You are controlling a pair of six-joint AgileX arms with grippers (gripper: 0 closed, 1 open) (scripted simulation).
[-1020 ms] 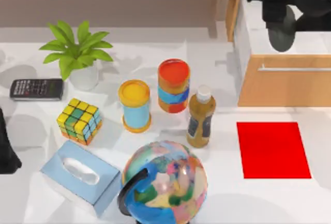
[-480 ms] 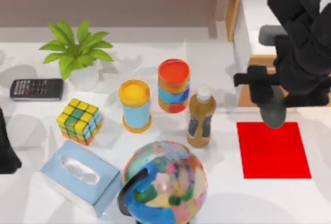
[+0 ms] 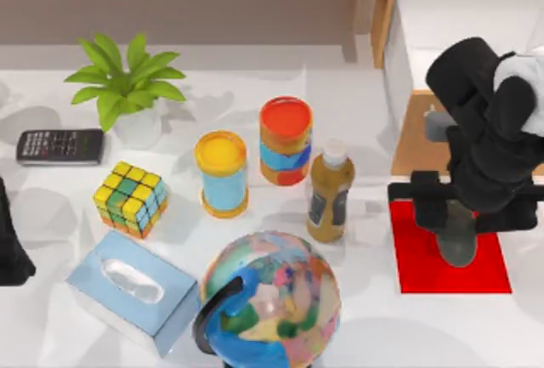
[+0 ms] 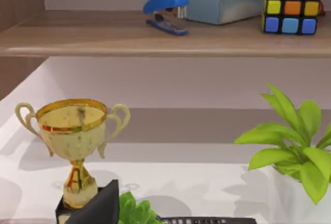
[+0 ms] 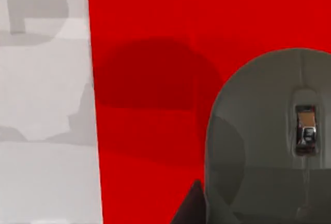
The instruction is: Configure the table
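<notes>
Top view: the white counter (image 3: 357, 113) spread across the whole scene, and on its right side lay a red mat (image 3: 408, 270). The right hand (image 3: 457, 240) hung over that mat, closed on a grey computer mouse (image 3: 460, 245) that pointed down toward the red surface. Behind the arm stood a light-brown wooden cabinet (image 3: 408, 143) with a white inside. Left of the mat stood a brown bottle (image 3: 330, 192) with a white cap, then a red-topped can (image 3: 286, 140) and a yellow-topped can (image 3: 222, 172). A globe (image 3: 276, 296) sat at the near edge, with a blue tissue box (image 3: 132, 291) beside it and a puzzle cube (image 3: 130, 199) just behind the box. A potted plant (image 3: 127, 87) and a calculator (image 3: 59, 146) were at the far left. The left arm was parked at the left edge; whether its hand was open or closed could not be told.

Left wrist view: a gold trophy (image 4: 77, 146) stood on the counter below a wooden shelf (image 4: 155, 40) that carried a blue stapler (image 4: 166, 13), a tissue box and a cube.

Right wrist view: the mouse (image 5: 274, 136) sat over the mat (image 5: 145, 79), its scroll wheel visible, with white counter (image 5: 44, 131) beside.
</notes>
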